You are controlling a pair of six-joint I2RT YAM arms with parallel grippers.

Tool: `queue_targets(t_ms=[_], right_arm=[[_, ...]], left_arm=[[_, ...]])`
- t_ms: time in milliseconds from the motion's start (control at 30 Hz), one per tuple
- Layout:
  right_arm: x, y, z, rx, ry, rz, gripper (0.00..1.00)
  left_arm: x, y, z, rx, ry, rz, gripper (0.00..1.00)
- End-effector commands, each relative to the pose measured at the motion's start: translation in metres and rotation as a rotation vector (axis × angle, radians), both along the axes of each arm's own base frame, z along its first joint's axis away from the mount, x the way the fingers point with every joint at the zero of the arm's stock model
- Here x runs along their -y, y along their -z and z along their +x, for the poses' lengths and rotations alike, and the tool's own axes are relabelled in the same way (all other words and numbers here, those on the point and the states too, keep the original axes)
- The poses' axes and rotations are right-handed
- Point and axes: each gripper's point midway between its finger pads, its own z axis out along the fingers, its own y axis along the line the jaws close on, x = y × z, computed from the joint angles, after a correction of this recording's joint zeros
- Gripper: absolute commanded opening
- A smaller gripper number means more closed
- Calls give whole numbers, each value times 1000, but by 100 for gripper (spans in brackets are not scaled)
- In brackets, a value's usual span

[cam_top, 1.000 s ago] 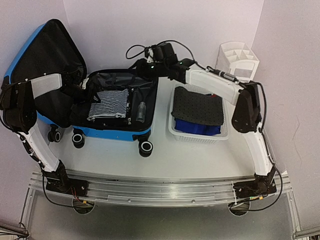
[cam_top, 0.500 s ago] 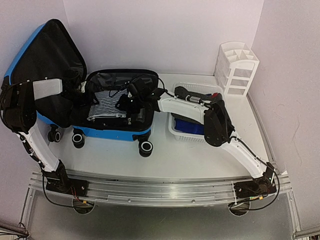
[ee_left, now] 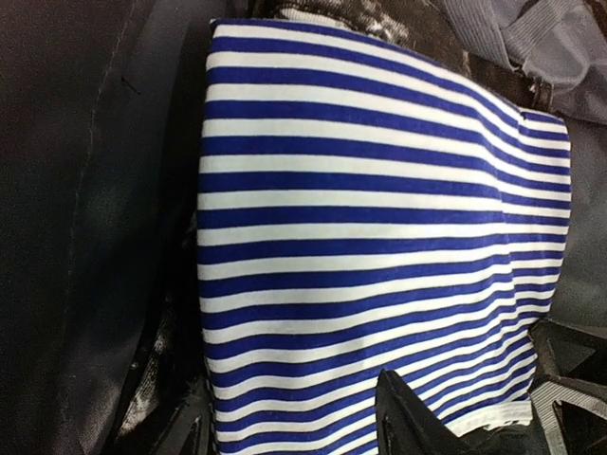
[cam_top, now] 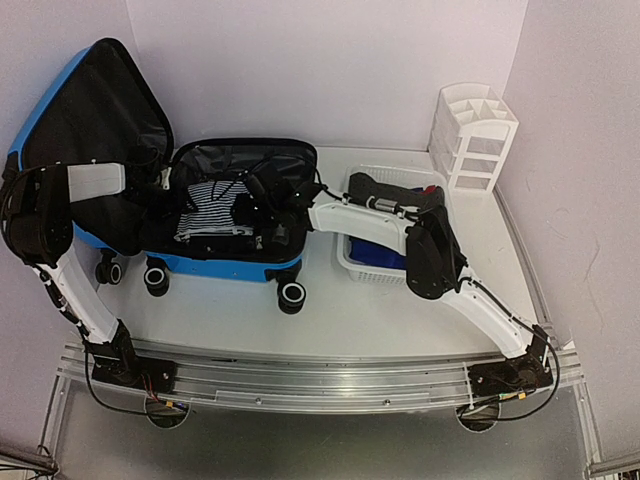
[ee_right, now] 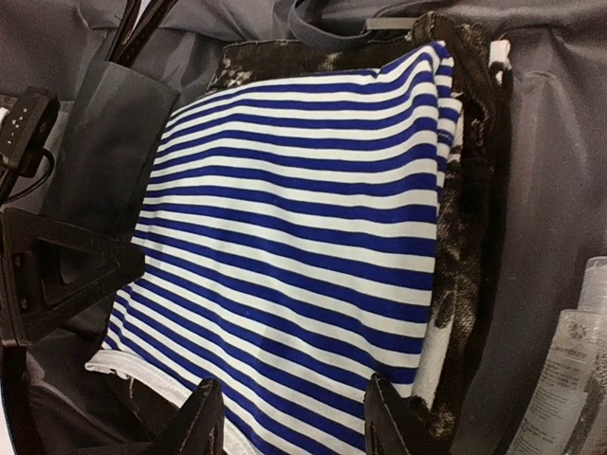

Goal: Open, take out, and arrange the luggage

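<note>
the luggage (cam_top: 225,263) lay flat on the left part of the table (cam_top: 400,320), its lid (cam_top: 95,110) thrown back and leaning up towards the left wall, so the opening step looked done. the unpacking looked partly done. the white basket (cam_top: 352,262) just right of the case already held folded clothes (cam_top: 385,255), a dark piece over a blue 1, though the right arm crossed above it and hid most of it. the white organizer (cam_top: 475,135) stood in the far right corner, and nothing could be made out in its compartments.

inside the case a folded blue-and-white striped garment (ee_right: 303,237) lay on top of a dark patterned garment (ee_right: 465,246), with 1 clear bottle (ee_right: 569,379) beside them along the right wall of the lining.

both arms reached into the case from opposite sides. the left gripper (ee_left: 294,431) hung over 1 end of the striped garment with its jaws apart and the cloth lying flat between the fingertips, holding nothing. the right gripper (ee_right: 296,422) stood the same way at the other end, jaws spread over the white hem, nothing pinched yet.

by this reckoning roughly the middle of the job had been reached: the striped piece, the patterned 1 under it and the bottle were left to lift out and set in place, and a 2-handed pickup of the striped garment seemed the step in hand.
</note>
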Motion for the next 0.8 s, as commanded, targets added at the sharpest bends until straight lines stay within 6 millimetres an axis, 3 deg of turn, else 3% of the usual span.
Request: queue_targets(t_ms=[0, 133, 333, 567, 767], right_arm=[[17, -50, 12, 82, 54, -11, 46], [21, -53, 15, 95, 73, -20, 48], [19, -19, 15, -36, 71, 21, 48], [18, -6, 16, -80, 68, 32, 44], [7, 4, 11, -121, 31, 67, 39]], left_arm=[[2, -13, 12, 48, -20, -39, 55], [7, -4, 11, 20, -20, -75, 47], [13, 0, 9, 10, -2, -111, 40], [15, 6, 5, 0, -3, -120, 39], [16, 7, 5, -2, -3, -133, 39]])
